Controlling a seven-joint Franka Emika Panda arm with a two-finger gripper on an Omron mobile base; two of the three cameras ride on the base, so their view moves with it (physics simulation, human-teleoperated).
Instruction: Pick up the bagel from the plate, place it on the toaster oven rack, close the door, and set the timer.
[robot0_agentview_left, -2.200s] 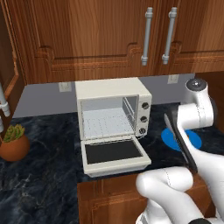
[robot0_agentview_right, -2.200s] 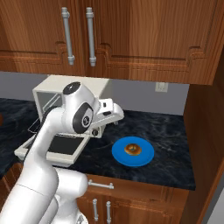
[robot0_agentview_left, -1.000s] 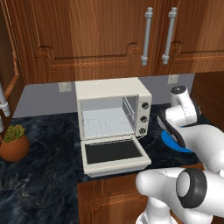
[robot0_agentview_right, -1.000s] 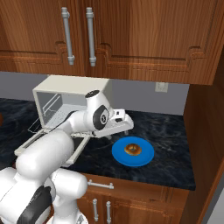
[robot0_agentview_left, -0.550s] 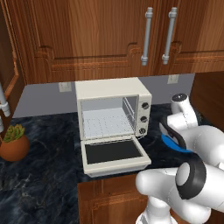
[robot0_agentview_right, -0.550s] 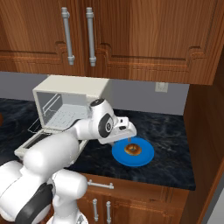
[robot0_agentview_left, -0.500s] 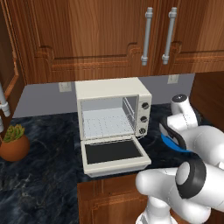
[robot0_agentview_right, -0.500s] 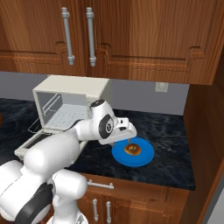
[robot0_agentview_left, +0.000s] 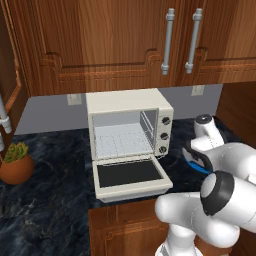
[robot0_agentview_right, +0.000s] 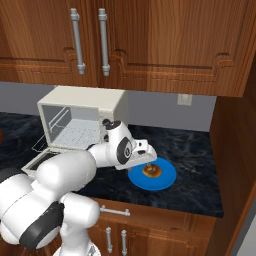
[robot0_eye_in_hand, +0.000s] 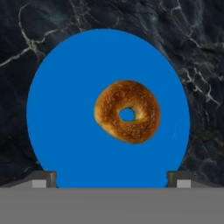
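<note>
gripper parked over the bagel plate, oven wide open on the left

going left to right: potted plant sits near the far-left edge of the dark marble counter with bare counter around it, then the toaster oven with the door dropped flat, its front lip reaching the counter's near edge, and the toaster oven rack bare inside. right of that there's a strip of free counter, then the plate near the front edge with the bagel lying flat on it, a bit off-centre. the gripper hangs just above the bagel, jaws spread wide, nothing in them, its fingertips at the plate's rim in the hand view. more open counter right of the plate up to the wood side panel.
</note>
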